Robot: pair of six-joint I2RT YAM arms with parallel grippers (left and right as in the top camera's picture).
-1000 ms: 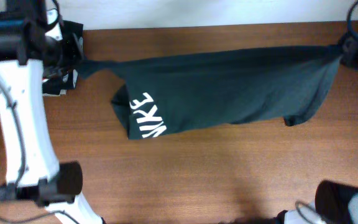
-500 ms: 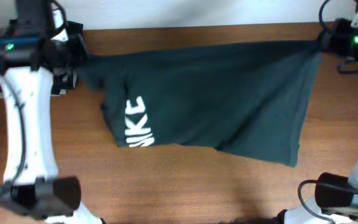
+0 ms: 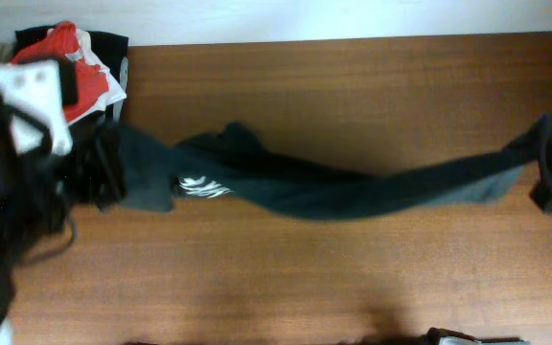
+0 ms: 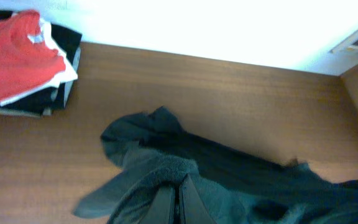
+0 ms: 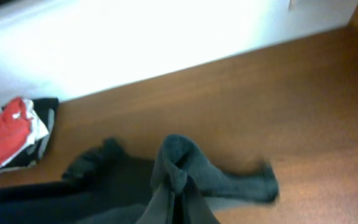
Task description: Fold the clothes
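The black T-shirt [image 3: 333,196], spread wide half a second ago, now stretches as a bunched rope across the table [image 3: 353,86], pinched at each end by the left claw [image 4: 178,190] and right claw [image 5: 174,200], so folding likely needs re-spreading.

Your desk [image 3: 353,96]: reddish-brown wood with a fine lengthwise grain.
T-shirt [image 3: 333,196], left edge to right edge: black, reading deep green under the light, plain except for a white stroke-like print [image 3: 202,186] nearer the left edge.
Red shirt [image 3: 77,56], far-left corner: bright red with white patches, on black cloth [image 3: 113,43].
Wall [image 4: 197,25] behind: white.
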